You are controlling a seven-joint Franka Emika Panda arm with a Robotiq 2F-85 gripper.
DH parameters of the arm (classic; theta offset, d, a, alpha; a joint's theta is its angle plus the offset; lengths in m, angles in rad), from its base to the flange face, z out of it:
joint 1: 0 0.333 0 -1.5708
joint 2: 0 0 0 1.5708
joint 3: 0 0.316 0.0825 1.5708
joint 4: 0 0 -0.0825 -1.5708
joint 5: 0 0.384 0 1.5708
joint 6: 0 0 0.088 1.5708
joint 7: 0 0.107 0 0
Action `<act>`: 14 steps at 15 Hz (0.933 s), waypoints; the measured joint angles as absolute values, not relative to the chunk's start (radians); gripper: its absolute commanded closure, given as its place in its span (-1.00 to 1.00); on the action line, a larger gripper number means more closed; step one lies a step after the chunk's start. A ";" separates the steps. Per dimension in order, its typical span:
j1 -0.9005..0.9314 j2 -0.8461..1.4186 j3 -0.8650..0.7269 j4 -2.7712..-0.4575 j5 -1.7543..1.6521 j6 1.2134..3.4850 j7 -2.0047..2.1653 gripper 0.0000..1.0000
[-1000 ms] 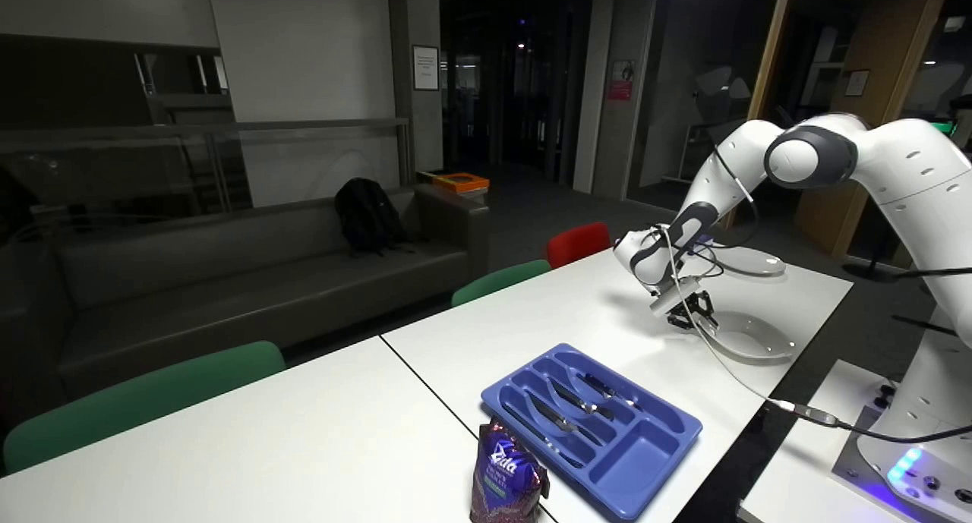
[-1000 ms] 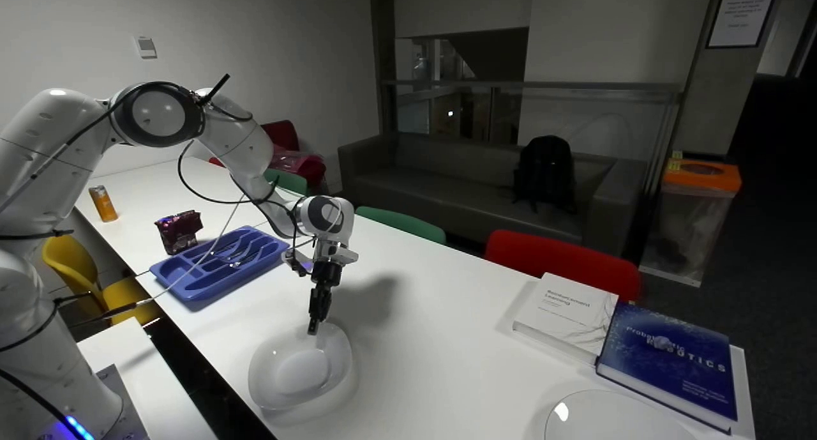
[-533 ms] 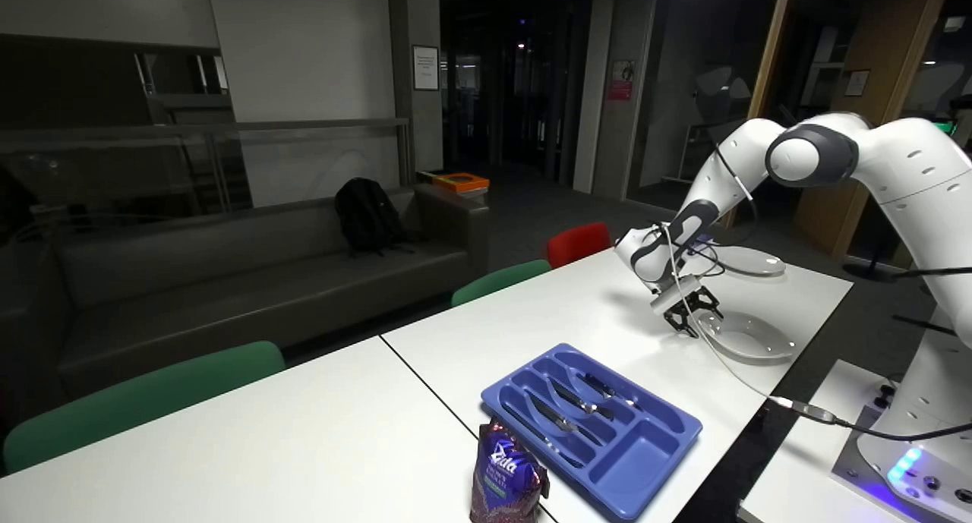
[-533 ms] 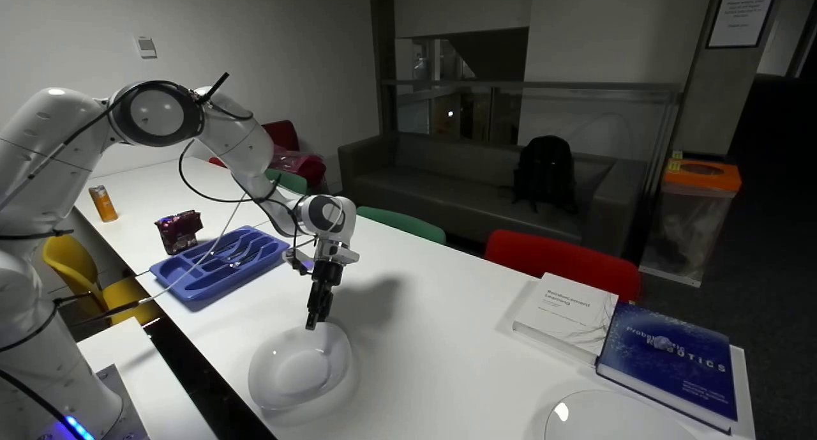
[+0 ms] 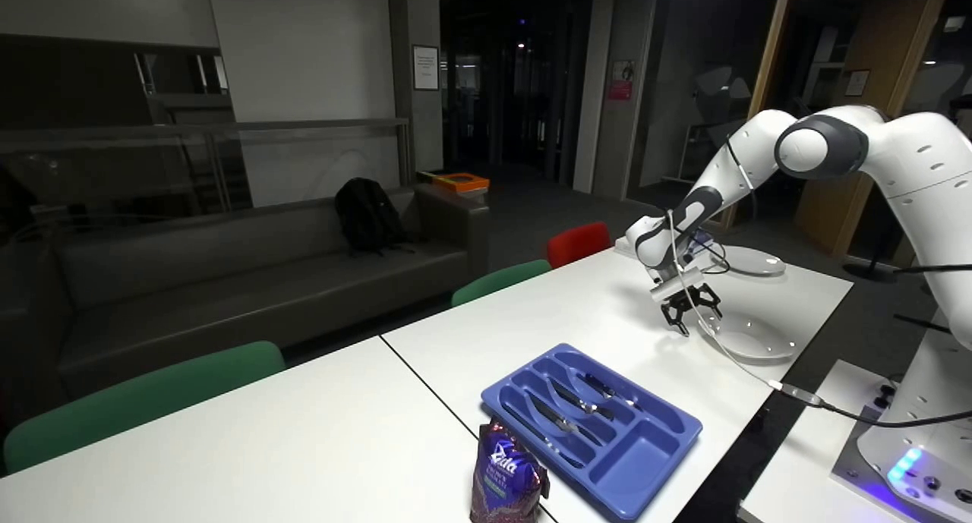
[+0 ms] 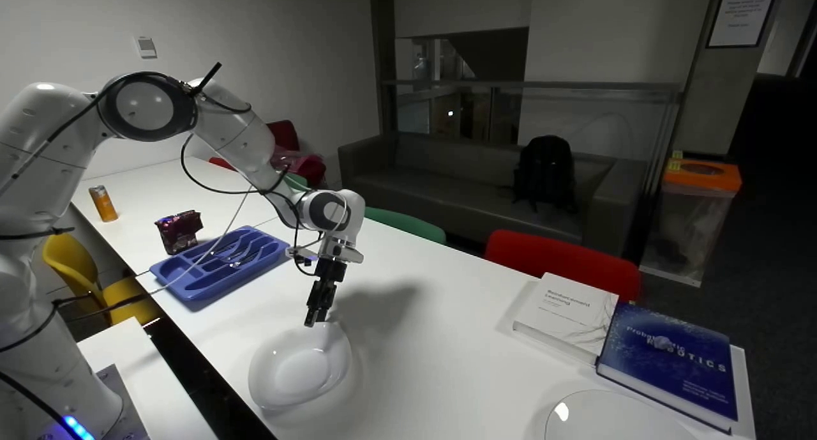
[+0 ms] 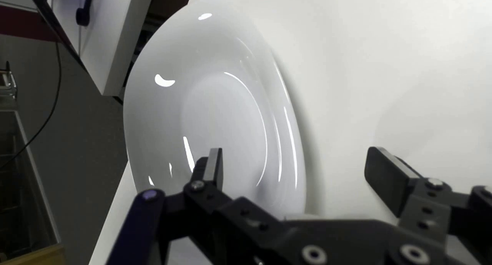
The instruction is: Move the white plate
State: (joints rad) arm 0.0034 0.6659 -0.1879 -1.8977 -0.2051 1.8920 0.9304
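White plate (image 6: 300, 366) lies flat, hollow side up, on the white table (image 6: 447, 363), close to the edge by the robot base (image 5: 942, 451)! It's btwn the blue tray (image 5: 638, 461) and the flatter white disc (image 5: 752, 261), apart from both. Rim cuts over the table-edge line in wrist view; overhang or just the angle, can't tell.

Now the lie of it: roundish outline, and in both exterior views the longer way runs approx. btwn the gripper (image 7: 296, 157) and that edge. But wrist view draws it longest top to bottom, w/ the lower end partly hidden behind the gripper, so true long axis, can't tell!

And the jaws? Wide apart, tilted down, just beside the rim on the side away from the edge. In wrist view one jaw shows in front of the plate, t'other in front of tabletop, rim in the gap. Contact w/ rim: can't tell.

Purple bag (image 5: 505, 477) stands just beside the tray, orange can (image 6: 103, 204) farther along; white book (image 6: 565, 318) & blue book (image 6: 667, 363) lie side by side past the plate.
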 measured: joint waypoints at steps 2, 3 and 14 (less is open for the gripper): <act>-0.010 0.643 -0.188 -1.922 -0.169 1.924 0.918 -1.00; -0.017 0.627 -0.188 -1.941 -0.154 1.943 0.916 -1.00; -0.019 0.364 -0.235 -2.230 -0.198 2.237 0.950 -1.00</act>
State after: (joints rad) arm -0.0195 0.3641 -0.2347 -2.2302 -0.1980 2.2367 0.9499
